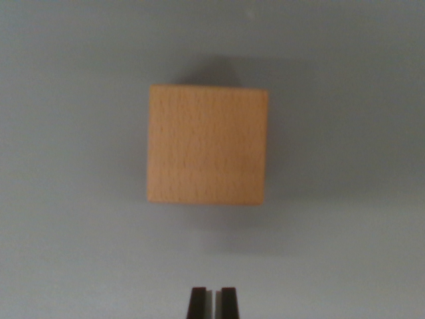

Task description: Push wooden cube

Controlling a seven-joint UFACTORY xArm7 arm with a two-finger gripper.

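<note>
Sitting nearly shut with only a thin slit between its dark fingertips, the end effector (213,302) holds nothing, apart from the wooden cube (207,144) farther on the grey counter (66,232).

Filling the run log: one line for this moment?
pincer: shut, empty | wooden cube: on grey surface, untouched | gap: pincer short of cube

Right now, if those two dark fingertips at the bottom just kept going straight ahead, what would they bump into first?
Probably the grey surface. The gripper, fingers nearly together, sits just below the wooden cube in the wrist view, with only bare grey surface between them. Its height relative to the cube is unclear from this one view.
</note>
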